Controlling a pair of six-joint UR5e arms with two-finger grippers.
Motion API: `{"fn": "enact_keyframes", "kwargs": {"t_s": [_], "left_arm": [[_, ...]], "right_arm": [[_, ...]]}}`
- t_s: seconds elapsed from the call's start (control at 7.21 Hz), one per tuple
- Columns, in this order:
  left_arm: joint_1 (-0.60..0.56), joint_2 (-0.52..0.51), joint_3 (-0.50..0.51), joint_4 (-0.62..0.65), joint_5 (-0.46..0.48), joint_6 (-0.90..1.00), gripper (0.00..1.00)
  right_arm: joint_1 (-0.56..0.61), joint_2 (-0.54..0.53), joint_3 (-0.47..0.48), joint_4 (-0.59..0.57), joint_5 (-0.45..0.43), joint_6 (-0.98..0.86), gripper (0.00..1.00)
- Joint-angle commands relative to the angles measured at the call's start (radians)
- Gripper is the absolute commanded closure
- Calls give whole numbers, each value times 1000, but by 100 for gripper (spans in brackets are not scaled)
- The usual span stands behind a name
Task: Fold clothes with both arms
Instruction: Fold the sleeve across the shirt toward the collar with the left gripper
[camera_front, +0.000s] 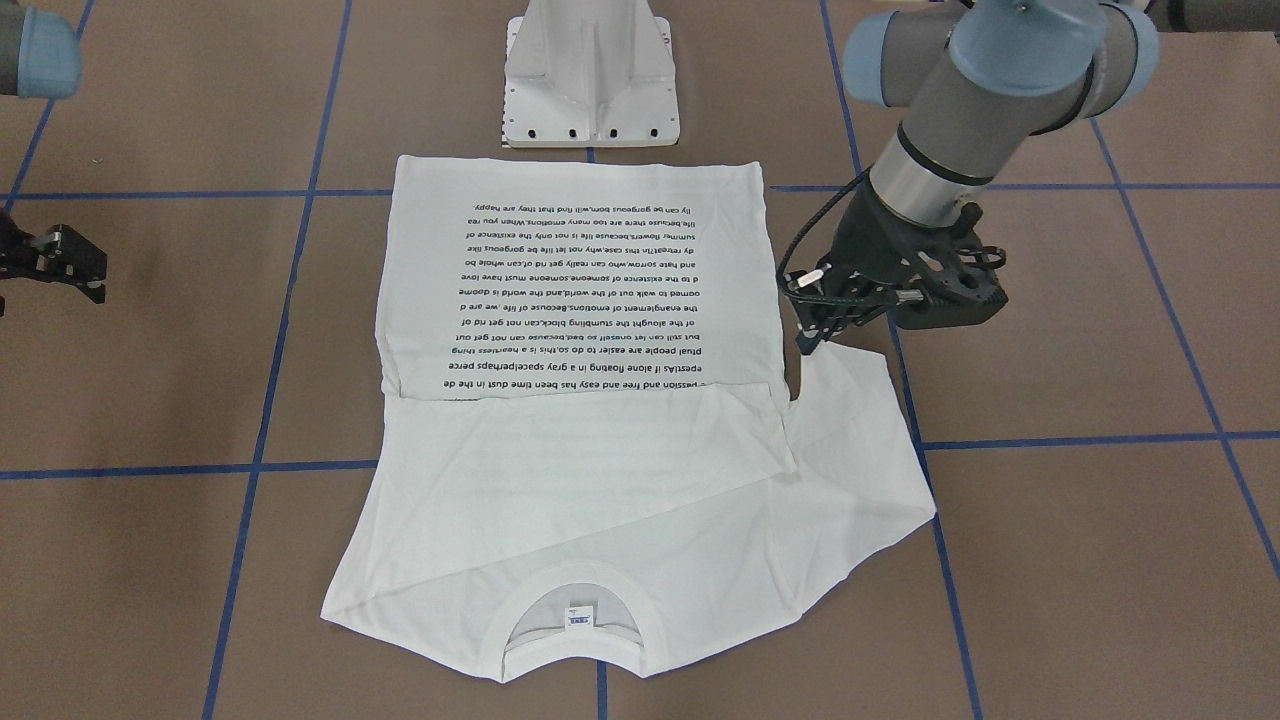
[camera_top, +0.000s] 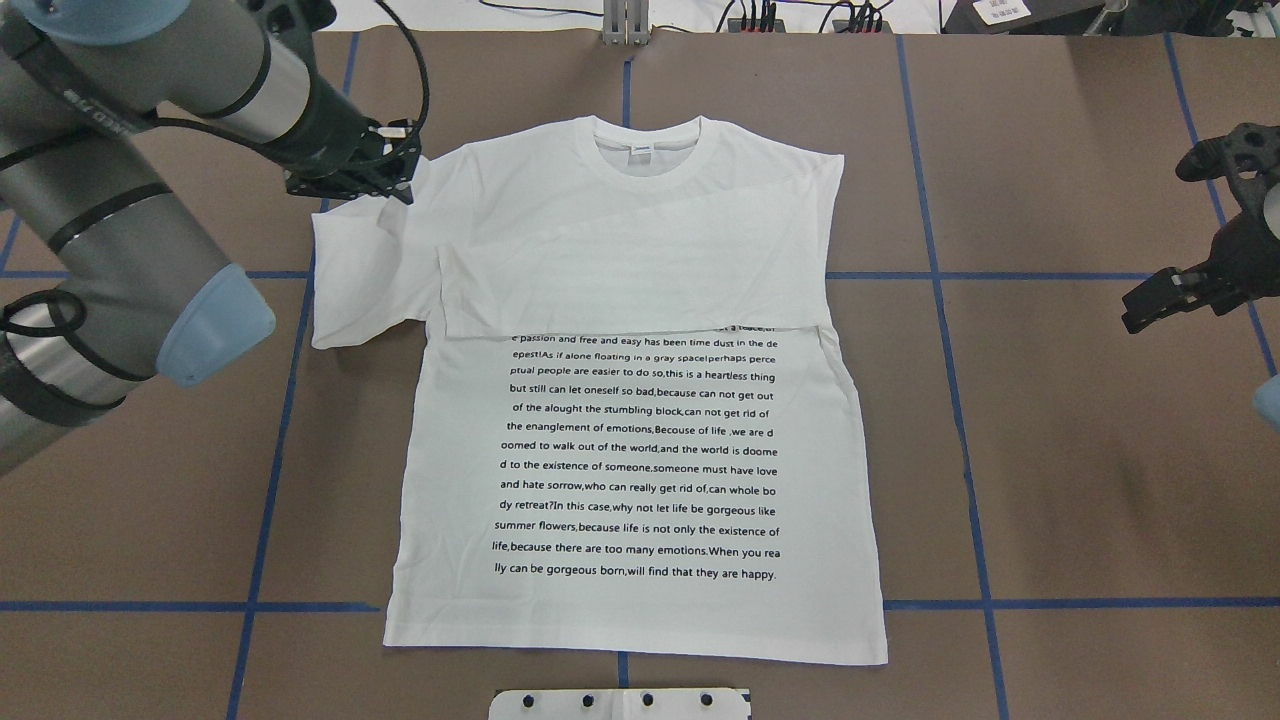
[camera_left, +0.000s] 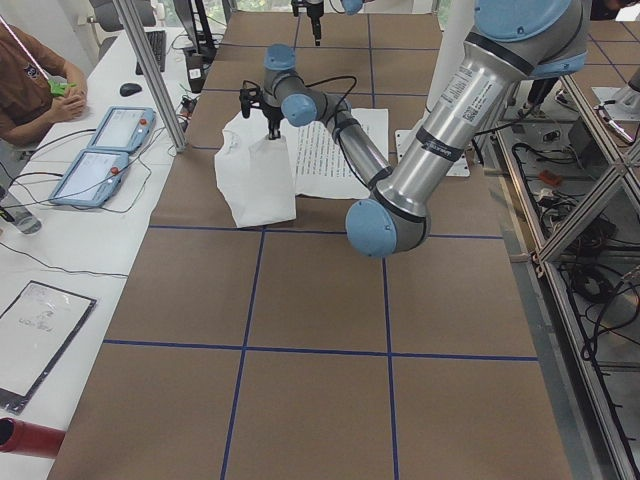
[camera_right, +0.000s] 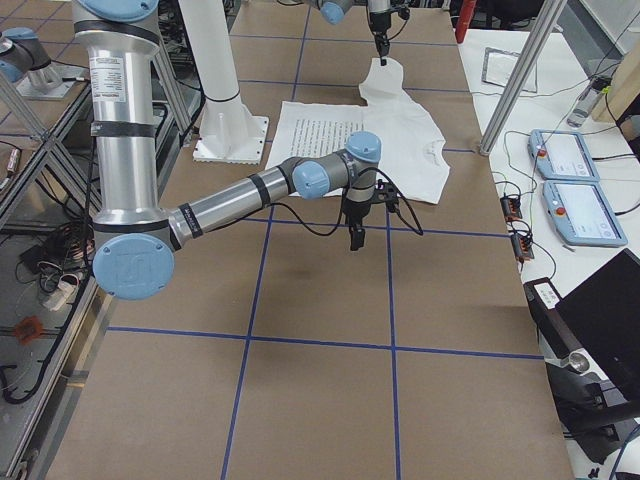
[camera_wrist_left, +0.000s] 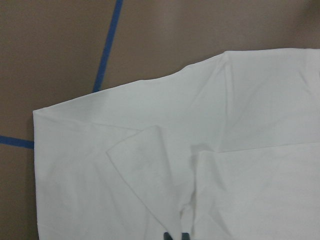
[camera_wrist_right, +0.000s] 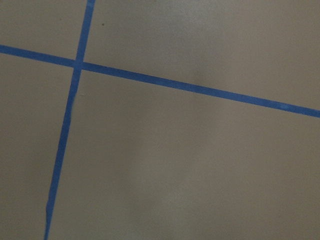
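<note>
Left gripper (camera_top: 398, 185) has its jaws pinched shut on the shirt's (camera_top: 640, 420) right sleeve (camera_top: 350, 290) at its far edge. Right gripper (camera_top: 1142, 305) has its jaws apart, holding nothing, over bare desk (camera_top: 1050, 500) well right of the shirt.

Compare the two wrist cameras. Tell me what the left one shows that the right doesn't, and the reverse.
Only the left wrist view: the white T-shirt, its sleeve creased, with the left gripper pinched on the cloth at the bottom edge. Only the right wrist view: two blue tape lines crossing, no cloth. Both: brown table and blue tape.
</note>
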Motion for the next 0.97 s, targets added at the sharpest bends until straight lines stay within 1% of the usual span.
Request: {"fn": "enact_keyframes", "kwargs": {"t_s": [0.0,0.14,0.28,0.42,0.55,0.69,0.83], "left_arm": [[4,-245,148,-86,-63,-185,100],[3,-296,205,-207,-63,-297,100],[4,-302,257,-287,-62,-337,100],[13,-307,282,-294,-62,-341,100],[47,-310,293,-294,-41,-342,100],[79,-319,325,-315,31,-341,100],[116,-325,392,-385,91,-344,100]], "right_arm": [[3,-14,-1,17,-1,3,0],[4,-16,-2,16,0,3,0],[4,-16,-4,16,0,3,0],[4,-14,-5,17,0,3,0],[4,-13,-4,17,0,3,0],[4,-4,-4,17,2,8,0],[4,1,-4,17,4,11,0]]}}
